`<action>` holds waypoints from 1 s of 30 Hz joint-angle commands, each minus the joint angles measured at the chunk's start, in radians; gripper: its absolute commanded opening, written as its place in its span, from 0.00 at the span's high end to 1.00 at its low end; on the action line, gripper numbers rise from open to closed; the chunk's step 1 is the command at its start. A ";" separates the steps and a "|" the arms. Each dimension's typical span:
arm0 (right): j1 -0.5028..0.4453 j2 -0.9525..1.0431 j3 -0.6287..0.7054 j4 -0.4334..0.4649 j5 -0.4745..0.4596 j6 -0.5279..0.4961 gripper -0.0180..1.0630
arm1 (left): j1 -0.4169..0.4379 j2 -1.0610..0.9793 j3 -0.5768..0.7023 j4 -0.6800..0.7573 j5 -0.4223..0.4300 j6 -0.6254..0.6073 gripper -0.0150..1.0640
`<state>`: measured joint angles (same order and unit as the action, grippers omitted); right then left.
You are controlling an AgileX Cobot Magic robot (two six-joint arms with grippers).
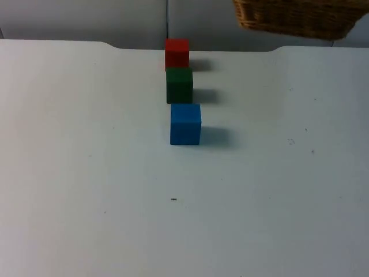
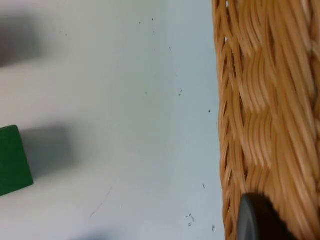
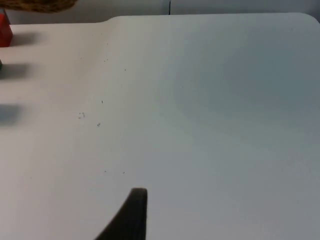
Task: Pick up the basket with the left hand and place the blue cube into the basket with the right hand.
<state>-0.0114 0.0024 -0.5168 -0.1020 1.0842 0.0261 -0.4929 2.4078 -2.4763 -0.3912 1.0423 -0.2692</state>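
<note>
— Hanging high at the far right of the top view, the basket [image 1: 300, 17] has no shadow or contact with the tabletop [image 1: 86, 202], so I judge it lifted. Why would it sit up there?

— Most likely to present an open mouth for the drop while leaving the blocks unobstructed. In the left wrist view the wicker wall [image 2: 270, 115] runs right beside the left claw [image 2: 257, 217], whose dark fingertip lies against the weave.

— So the left claw is clenched on the basket?

— It looks that way from the fingertip pressed on the wicker and the basket being airborne, though the second finger is hidden, so that is a judgement.

— And the blue cube [image 1: 185, 124]?

— Resting on the tabletop, nearest the camera in a row of three: the red cube [image 1: 176, 53] by the partition wall, the green cube [image 1: 179, 85] between, all close but with the blue one slightly apart from the green. It is well away from the basket.

— The right claw [image 3: 132, 215]?

— It hovers over bare tabletop, to the right of the row; the red cube's edge [image 3: 5, 31] sits off to the side in its view. One fingertip shows; I cannot tell how wide it is spread. It touches nothing visible. The cube pick is not yet begun.
</note>
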 commanded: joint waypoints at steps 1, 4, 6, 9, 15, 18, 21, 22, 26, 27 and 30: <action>-0.005 -0.002 0.009 -0.006 -0.009 0.001 0.02 | -0.017 -0.026 0.000 -0.016 -0.064 -0.021 0.99; -0.005 -0.002 0.009 -0.006 -0.009 0.001 0.02 | -0.039 -0.038 0.000 0.043 -0.097 -0.045 0.99; -0.005 -0.002 0.009 -0.006 -0.009 0.001 0.02 | -0.040 -0.042 0.000 0.071 -0.097 -0.049 0.99; -0.005 -0.002 0.009 -0.006 -0.009 0.001 0.02 | -0.038 -0.058 0.000 0.091 -0.090 -0.006 0.99; -0.005 -0.002 0.009 -0.006 -0.009 0.001 0.02 | -0.026 -0.063 0.000 0.069 -0.089 0.038 0.99; -0.005 -0.002 0.009 -0.006 -0.009 0.001 0.02 | -0.013 -0.063 0.000 0.069 -0.050 0.077 0.99; -0.005 -0.002 0.009 -0.006 -0.009 0.001 0.02 | 0.005 -0.063 0.000 0.064 -0.032 0.093 0.99; -0.005 -0.002 0.009 -0.006 -0.009 0.001 0.02 | 0.015 -0.063 0.000 0.056 -0.031 0.110 0.99; -0.005 -0.002 0.009 -0.006 -0.009 0.001 0.02 | 0.035 -0.063 0.000 0.048 -0.024 0.118 0.99; -0.005 -0.002 0.009 -0.006 -0.009 0.001 0.02 | 0.035 -0.063 0.000 0.048 -0.019 0.118 0.99; -0.005 -0.002 0.009 -0.006 -0.009 0.001 0.02 | 0.043 -0.073 0.000 0.013 0.011 0.132 0.99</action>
<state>-0.0114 0.0024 -0.5168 -0.1020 1.0842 0.0261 -0.4495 2.3667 -2.4763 -0.3288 1.0640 -0.1434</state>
